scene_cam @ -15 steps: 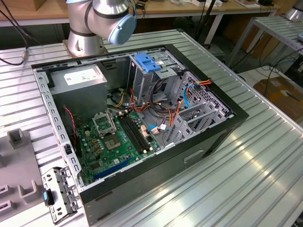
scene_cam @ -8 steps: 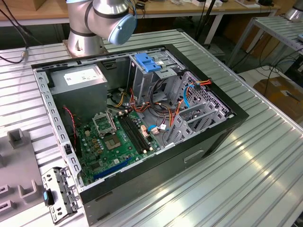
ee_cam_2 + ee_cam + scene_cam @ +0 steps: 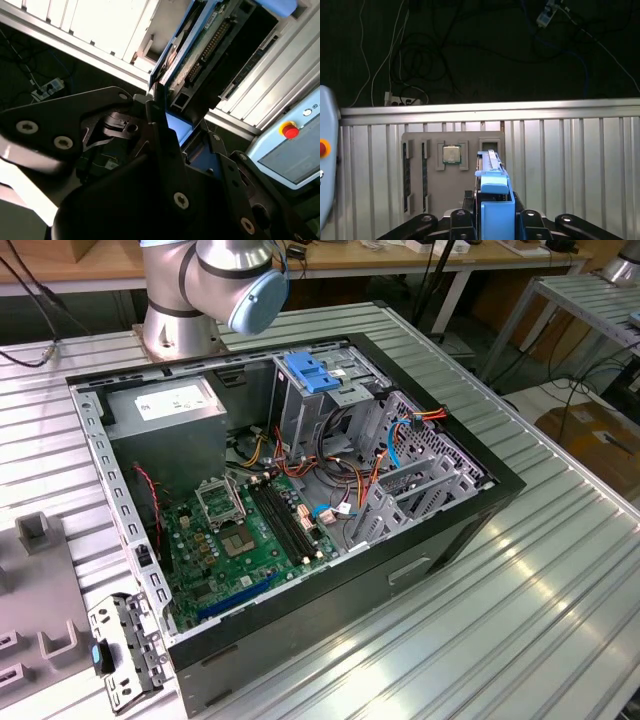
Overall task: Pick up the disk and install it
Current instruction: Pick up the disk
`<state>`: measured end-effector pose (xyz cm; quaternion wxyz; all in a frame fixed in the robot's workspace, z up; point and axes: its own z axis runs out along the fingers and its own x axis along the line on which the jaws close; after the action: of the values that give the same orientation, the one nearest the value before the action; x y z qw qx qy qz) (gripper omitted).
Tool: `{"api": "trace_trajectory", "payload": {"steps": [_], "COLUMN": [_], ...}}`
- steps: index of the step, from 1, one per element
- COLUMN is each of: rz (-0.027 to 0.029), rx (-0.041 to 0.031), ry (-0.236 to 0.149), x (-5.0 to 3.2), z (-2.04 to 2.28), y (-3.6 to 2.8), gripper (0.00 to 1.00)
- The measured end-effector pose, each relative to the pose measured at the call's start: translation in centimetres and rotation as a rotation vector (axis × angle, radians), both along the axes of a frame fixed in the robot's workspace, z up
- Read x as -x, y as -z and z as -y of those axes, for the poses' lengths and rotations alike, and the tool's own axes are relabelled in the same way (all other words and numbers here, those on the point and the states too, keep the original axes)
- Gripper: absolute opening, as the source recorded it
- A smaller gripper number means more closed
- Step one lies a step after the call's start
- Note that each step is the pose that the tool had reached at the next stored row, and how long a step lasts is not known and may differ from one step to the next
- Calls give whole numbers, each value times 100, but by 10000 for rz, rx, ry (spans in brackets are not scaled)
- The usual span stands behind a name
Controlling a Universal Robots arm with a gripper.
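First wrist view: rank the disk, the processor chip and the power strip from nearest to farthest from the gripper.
1. disk, held in the gripper.
2. processor chip, on the grey tray.
3. power strip, on the floor beyond the table.

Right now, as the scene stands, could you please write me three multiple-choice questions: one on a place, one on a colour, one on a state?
1. Where does the processor chip lie? A in the grey tray; B on the floor; C between the jaws.
2. What colour is the motherboard in the open case? A red; B green; C white.
3. How is the disk? A lying in the tray; B installed in the case; C held by the gripper.
Answers: 1 A, the first wrist view shows it in a tray recess. 2 B, the exterior view shows a green board. 3 C, its blue carrier stands between the jaws in both wrist views.
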<state>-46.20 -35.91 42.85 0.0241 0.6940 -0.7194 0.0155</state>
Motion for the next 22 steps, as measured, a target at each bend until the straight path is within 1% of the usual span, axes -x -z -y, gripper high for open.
{"api": "trace_trajectory", "payload": {"steps": [2, 4, 5, 7, 16, 22], "rz": [-5, -5, -7, -9, -25, -35], "rx": [1, 1, 0, 1, 1, 1], "ry": [-1, -1, 0, 0, -1, 0], "x": [0, 0, 0, 0, 0, 0], "z": [0, 0, 0, 0, 0, 0], "y": [-78, -116, -148, -185, -386, -489], "gripper": [37, 37, 37, 37, 37, 37]}}
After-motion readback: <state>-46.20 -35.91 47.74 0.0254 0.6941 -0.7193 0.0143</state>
